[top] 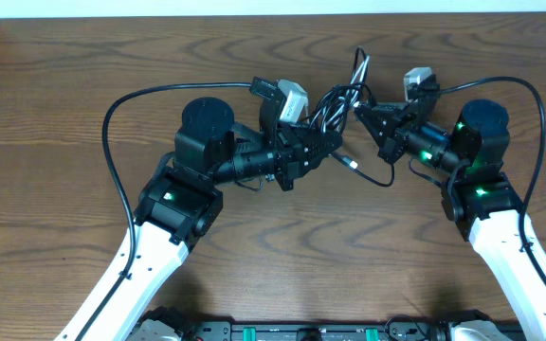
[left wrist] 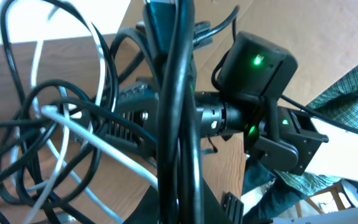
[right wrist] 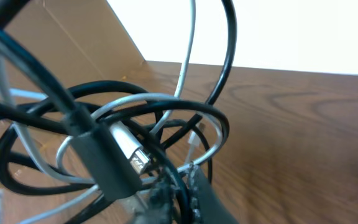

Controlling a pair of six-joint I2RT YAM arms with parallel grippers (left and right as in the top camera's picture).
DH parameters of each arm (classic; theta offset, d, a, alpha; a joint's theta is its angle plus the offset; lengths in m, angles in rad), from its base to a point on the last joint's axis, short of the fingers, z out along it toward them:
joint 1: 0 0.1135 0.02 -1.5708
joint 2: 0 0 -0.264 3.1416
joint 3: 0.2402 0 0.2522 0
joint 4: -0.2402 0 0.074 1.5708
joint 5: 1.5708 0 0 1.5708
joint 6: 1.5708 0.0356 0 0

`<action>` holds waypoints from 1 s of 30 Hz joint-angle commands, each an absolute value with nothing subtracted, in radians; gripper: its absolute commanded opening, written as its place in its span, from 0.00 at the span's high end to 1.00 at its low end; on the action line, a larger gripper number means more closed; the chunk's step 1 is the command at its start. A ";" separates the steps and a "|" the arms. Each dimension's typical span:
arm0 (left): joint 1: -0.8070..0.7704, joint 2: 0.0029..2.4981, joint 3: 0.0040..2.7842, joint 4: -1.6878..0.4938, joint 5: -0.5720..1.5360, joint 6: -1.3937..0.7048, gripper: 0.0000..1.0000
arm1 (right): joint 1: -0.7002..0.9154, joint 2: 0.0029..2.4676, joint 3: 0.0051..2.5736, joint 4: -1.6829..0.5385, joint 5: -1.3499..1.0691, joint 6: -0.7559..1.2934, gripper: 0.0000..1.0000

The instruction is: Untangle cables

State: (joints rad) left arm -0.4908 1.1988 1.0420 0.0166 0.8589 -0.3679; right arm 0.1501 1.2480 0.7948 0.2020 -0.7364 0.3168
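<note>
Both arms meet mid-table, and the cables (top: 341,98) are bunched in a knot between them. The left gripper (top: 318,137) is pinched tight on black strands at one side, and the right gripper (top: 366,112) is clamped on the bundle from the other (jaws narrow on both). A white cable (left wrist: 73,124) threads through the black loops, a white plug (right wrist: 131,148) sits close by the right fingers, and a loose black end (top: 354,163) hangs above the table (top: 254,57)

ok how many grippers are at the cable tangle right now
2. The left gripper grips the cables from the tangle's left side, and the right gripper grips them from its right side. Both jaws are shut, and neither gripper is hidden.
</note>
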 commanded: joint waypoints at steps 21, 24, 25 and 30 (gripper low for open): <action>-0.612 1.208 1.051 0.043 0.796 -0.218 0.92 | 0.255 1.246 0.801 0.192 -0.721 0.332 0.99; -0.611 1.205 1.051 0.064 0.796 -0.218 0.92 | 0.235 1.246 0.801 0.099 -0.709 0.316 0.99; -0.608 1.205 1.051 0.070 0.796 -0.218 0.92 | 0.232 1.246 0.801 0.089 -0.709 0.316 0.99; -0.496 1.193 1.051 0.060 0.796 -0.222 0.92 | 0.167 1.246 0.801 -0.002 -0.712 0.317 0.99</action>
State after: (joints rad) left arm -0.5579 1.2198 1.0416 0.0505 0.7681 -0.2352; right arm 0.2089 1.2465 0.7975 0.0265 -0.7609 0.3283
